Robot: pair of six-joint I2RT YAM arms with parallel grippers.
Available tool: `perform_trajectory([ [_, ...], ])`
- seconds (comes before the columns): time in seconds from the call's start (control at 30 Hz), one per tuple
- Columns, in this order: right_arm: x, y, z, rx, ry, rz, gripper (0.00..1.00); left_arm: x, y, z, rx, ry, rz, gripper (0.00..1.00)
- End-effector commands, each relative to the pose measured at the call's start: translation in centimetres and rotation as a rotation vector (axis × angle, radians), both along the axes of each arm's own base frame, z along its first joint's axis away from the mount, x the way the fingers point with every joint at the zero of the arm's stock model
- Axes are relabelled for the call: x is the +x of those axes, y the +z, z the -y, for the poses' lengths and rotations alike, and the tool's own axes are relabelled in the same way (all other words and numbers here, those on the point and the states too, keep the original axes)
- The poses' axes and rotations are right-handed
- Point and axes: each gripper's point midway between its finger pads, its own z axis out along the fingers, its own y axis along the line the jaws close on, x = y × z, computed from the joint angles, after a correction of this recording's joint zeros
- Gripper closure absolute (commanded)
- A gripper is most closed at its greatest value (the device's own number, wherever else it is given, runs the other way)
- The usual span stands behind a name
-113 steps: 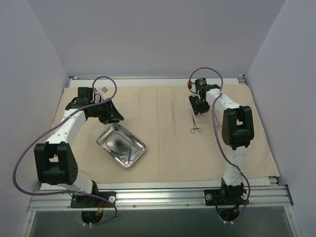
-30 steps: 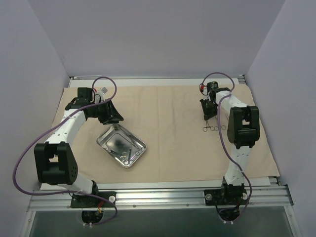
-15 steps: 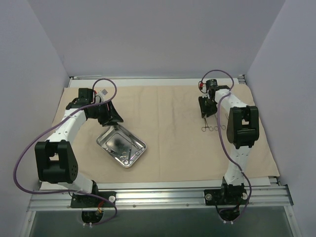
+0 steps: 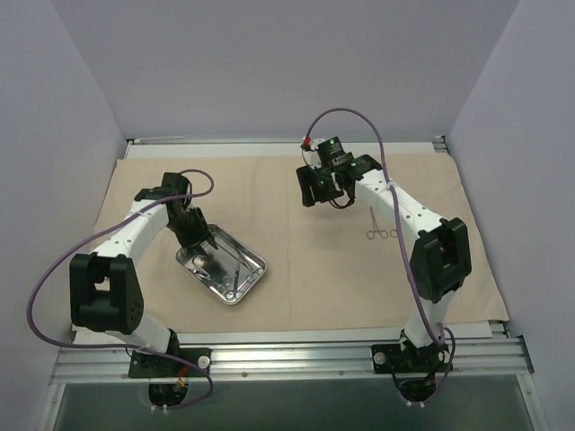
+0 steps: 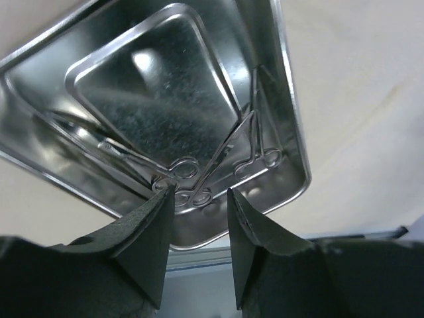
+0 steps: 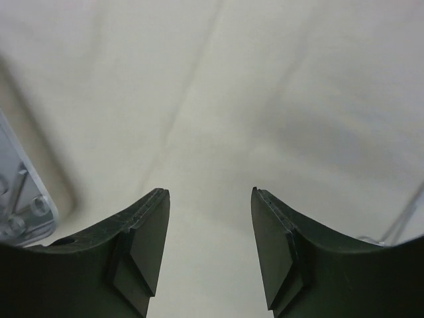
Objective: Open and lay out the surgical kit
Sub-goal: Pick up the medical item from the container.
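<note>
The beige cloth wrap (image 4: 296,269) lies spread flat over the table. The steel tray (image 4: 260,267) sits on it at the left and holds several ring-handled instruments (image 4: 235,280). They also show in the left wrist view (image 5: 218,159). My left gripper (image 4: 203,244) hangs open and empty over the tray's far-left part, its fingertips (image 5: 154,218) well above and behind the ring handles. Two instruments (image 4: 382,231) lie side by side on the cloth at the right. My right gripper (image 4: 322,199) is open and empty above bare cloth (image 6: 218,99) at the centre back.
The right wrist view shows the tray's corner (image 6: 20,205) at its left edge and a thin instrument (image 6: 397,228) at its lower right. Lilac walls close in the back and both sides. An aluminium rail (image 4: 287,364) runs along the near edge.
My right arm set an instrument beside the other at the right, then swung left to the centre back, open. My left gripper moved down from behind the tray to over it.
</note>
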Motion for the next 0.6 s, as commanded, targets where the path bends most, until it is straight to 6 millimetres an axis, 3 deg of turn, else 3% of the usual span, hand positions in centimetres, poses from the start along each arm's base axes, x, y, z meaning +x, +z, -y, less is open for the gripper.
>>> perform_trajectory([
  [0.0, -3.5, 2.5, -4.2, 0.159, 0.073, 0.006, 0.48, -1.2, -0.1, -1.0, 0.175, 0.213, -0.079, 0.53],
  [0.07, -4.8, 2.8, -5.5, 0.196, 0.106, 0.005, 0.48, -1.6, 0.4, -1.0, 0.264, 0.223, -0.077, 0.50],
  [0.17, -6.0, 3.9, -6.9, 0.241, 0.142, 0.006, 0.48, -2.6, -0.4, -0.1, 0.277, 0.277, -0.117, 0.49],
  [0.37, -7.4, 4.3, -6.9, 0.234, 0.170, 0.019, 0.47, -6.0, -3.6, 0.8, 0.310, 0.352, -0.234, 0.46],
  [0.57, -8.2, 4.3, -6.6, 0.239, 0.180, 0.019, 0.47, -6.0, -5.3, 0.6, 0.322, 0.412, -0.247, 0.45],
])
